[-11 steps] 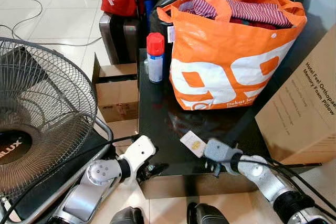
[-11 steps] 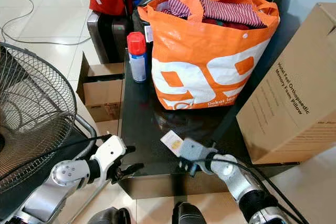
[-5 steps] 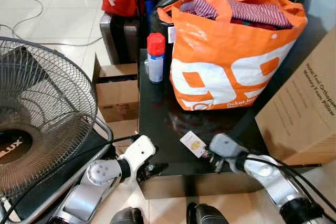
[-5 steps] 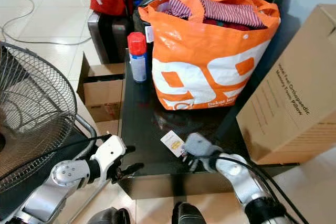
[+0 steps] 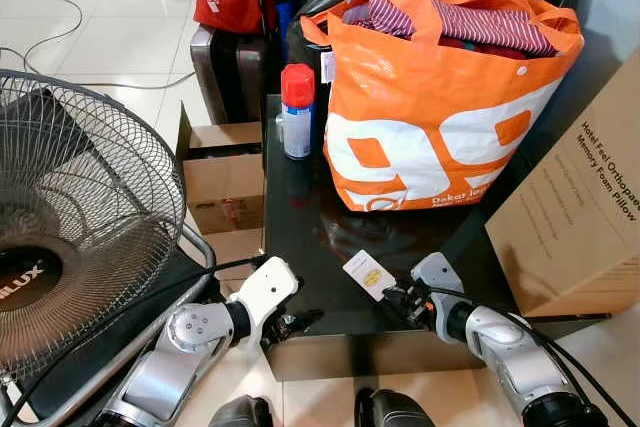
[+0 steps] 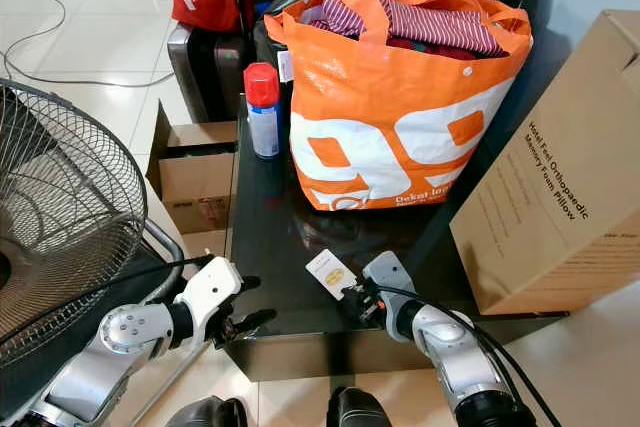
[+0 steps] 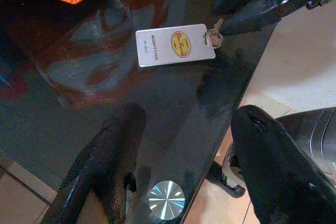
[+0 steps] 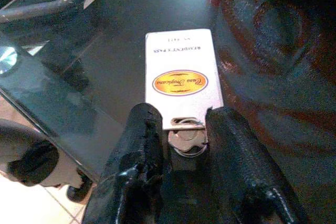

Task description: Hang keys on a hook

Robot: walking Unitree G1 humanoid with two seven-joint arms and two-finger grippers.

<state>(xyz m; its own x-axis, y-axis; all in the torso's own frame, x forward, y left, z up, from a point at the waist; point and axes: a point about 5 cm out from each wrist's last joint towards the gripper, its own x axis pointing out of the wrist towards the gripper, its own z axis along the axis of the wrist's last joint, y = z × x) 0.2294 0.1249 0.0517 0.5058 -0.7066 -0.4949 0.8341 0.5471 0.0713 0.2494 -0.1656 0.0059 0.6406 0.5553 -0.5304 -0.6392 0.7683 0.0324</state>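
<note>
Near the front edge of the black glass counter (image 5: 300, 237) lies the keys' white tag (image 5: 367, 274), flat on the surface, with the key ring (image 8: 186, 141) at its near end. Right hand (image 8: 186, 145) rests on the counter at that end, its two black fingers (image 8: 142, 145) closed in on either side of the key ring and touching it. Left hand (image 7: 184, 156) hovers at the counter's front left corner, fingers spread wide, holding nothing. Behind the tag stand an orange bag (image 5: 440, 97) full of clothes and a red-capped spray can (image 5: 296, 112). To the left stands a fan (image 5: 80, 217); to the right, a cardboard box (image 5: 580, 197).
</note>
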